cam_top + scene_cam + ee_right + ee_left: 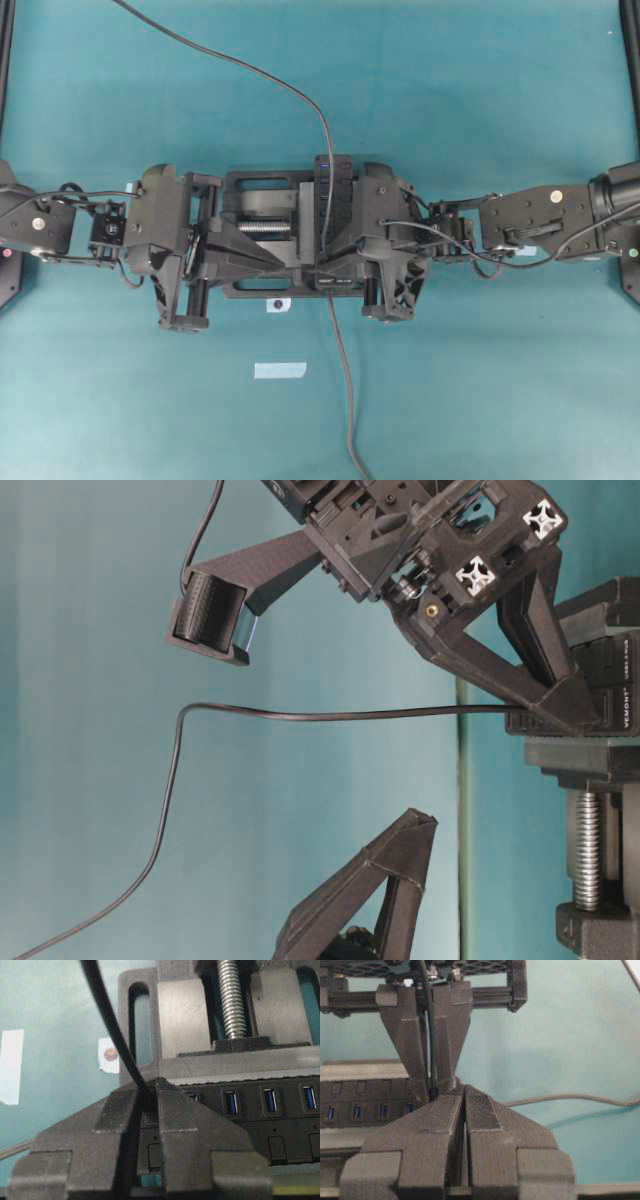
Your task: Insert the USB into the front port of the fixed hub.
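- Teal cloth-covered table (pixel 480 100), both arms reaching in toward the middle from opposite sides.
- Left gripper (pixel 465 1091): its two black ribbed fingers are pressed together with nothing between them. It hangs over the wide black vise (pixel 185 1015) with the silver screw (pixel 232 995), just left of the hub.
- Long narrow black bar-shaped hub with a row of blue ports (pixel 250 1110): clamped in the vise. Its long axis runs up and down the overhead view, crosswise to both arms.
- Small black USB plug on its long thin dark-grey cable (pixel 142 1087): it sits at the hub's near end port and the cable trails off toward the table's far edge. The fingertips hide the plug itself, so I cannot tell whether it is fully seated.
- Right gripper (pixel 148 1085): jaws nearly together, with the cable and plug end pinched between the tips. This is the arm on the job, and I judge that any push should go straight into the port face, square to the hub's length.
- Writing: "VEMONT" is readable on the hub in the table-level view. Smaller print above it is too fine to read.
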`<state>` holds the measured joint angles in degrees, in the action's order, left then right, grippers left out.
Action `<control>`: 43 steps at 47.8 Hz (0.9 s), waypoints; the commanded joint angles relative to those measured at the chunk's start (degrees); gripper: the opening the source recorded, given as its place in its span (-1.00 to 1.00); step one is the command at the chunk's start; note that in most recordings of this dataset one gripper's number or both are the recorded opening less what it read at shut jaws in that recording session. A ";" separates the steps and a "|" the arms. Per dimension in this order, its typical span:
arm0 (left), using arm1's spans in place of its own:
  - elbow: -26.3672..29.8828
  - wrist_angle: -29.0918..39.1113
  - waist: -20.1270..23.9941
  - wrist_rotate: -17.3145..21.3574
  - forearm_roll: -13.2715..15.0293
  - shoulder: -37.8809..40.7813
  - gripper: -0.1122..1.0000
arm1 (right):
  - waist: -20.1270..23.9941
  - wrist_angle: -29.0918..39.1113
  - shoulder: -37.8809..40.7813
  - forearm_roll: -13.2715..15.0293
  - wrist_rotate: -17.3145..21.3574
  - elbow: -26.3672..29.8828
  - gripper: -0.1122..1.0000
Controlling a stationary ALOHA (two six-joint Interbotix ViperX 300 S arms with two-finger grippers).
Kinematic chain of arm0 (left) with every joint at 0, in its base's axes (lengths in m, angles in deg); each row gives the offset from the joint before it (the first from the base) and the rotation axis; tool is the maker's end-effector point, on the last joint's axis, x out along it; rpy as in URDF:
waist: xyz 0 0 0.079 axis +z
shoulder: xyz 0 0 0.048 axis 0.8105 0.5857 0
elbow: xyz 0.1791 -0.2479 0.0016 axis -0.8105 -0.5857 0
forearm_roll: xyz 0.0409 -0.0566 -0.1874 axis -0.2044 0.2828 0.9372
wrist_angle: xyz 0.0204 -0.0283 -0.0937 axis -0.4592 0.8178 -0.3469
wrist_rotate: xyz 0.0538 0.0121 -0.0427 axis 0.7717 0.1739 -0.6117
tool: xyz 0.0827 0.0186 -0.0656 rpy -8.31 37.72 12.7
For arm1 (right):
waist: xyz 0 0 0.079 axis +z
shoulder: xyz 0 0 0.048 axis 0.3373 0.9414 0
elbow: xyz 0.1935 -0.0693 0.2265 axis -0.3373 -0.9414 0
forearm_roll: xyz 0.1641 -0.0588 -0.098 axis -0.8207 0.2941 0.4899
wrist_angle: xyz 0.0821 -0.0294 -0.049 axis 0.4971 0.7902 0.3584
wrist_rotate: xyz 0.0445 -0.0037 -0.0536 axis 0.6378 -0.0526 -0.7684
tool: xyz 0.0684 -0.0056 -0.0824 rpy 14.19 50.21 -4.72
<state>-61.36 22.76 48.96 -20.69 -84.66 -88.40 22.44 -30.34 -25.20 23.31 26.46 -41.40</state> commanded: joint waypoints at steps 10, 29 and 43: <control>0.79 -0.62 -0.18 0.00 -0.09 -0.53 -0.79 | 0.70 0.18 -2.11 0.09 0.70 0.79 -0.24; 0.79 -0.97 -0.18 0.00 -0.09 -0.44 -0.79 | 0.18 0.26 -3.25 0.09 0.62 2.81 0.49; 0.70 -1.67 -0.26 0.00 -0.09 -0.53 -0.79 | -0.18 0.53 -5.36 0.09 0.62 2.72 0.49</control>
<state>-61.36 21.70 48.96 -20.69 -84.66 -88.40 22.35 -29.73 -28.10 23.31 26.55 -39.73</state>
